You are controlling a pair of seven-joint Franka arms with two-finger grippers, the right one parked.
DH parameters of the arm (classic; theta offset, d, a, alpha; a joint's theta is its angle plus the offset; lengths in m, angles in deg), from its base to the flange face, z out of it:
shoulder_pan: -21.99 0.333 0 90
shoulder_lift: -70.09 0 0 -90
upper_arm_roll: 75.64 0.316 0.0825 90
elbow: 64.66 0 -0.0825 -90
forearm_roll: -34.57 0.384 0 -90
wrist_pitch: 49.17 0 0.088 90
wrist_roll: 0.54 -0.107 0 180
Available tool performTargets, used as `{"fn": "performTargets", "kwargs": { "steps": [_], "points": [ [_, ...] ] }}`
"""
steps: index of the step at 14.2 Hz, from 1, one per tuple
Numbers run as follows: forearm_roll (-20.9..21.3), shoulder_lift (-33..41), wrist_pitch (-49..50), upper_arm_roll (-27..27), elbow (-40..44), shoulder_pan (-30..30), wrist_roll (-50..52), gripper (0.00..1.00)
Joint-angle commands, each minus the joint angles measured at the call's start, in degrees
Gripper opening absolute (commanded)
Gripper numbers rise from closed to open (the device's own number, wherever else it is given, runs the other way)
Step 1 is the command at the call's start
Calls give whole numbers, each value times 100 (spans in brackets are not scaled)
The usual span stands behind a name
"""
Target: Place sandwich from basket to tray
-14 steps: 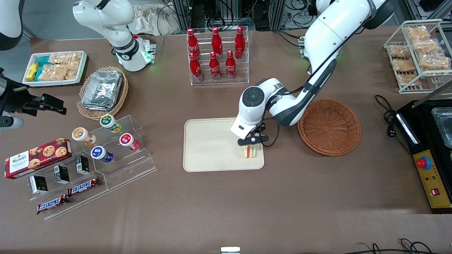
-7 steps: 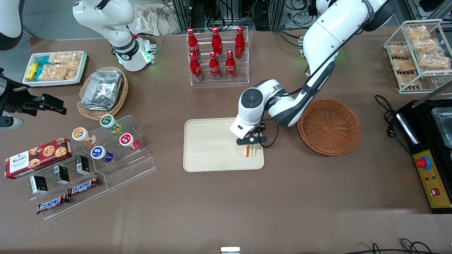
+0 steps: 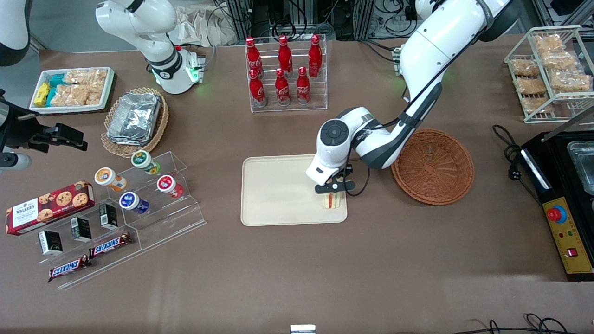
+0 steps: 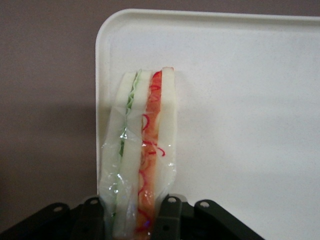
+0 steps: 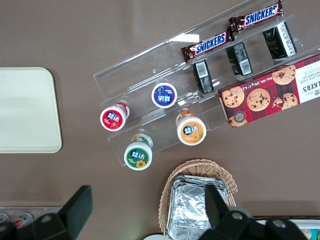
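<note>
The gripper (image 3: 330, 192) was positioned low over the tray (image 3: 274, 195), w/ fingers (image 4: 167, 220) pinched on the sandwich (image 3: 331, 200). The sandwich was held on edge near the tray's corner at approx. 4 o'clock from tray centre; contact w/ the tray could not be confirmed. The basket (image 3: 434, 166) lay at 3 o'clock, vacated. Recommended: lower until seated, release slowly, retract straight up to avoid tipping.

Front view: tray (image 3: 278, 195) at frame centre on the worktop (image 3: 297, 269). Sandwich (image 3: 332, 201) stands on the tray's lower right corner, just inside the rim. Gripper (image 3: 335, 187) directly above it, fingers (image 4: 167, 220) either side of the sandwich. Basket (image 3: 432, 166) right of the tray, apart from it.
</note>
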Motion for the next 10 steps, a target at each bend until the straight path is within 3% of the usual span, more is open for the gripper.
{"fn": "performTargets", "kwargs": {
  "steps": [1,5,8,10],
  "points": [
    [32,60,72,-7,240,4,80,100],
    [-21,490,1246,-33,828,-5,81,100],
    [-547,911,2723,-33,1487,57,-60,100],
    [-880,1420,3103,-86,1436,520,-488,100]
  ]
}}
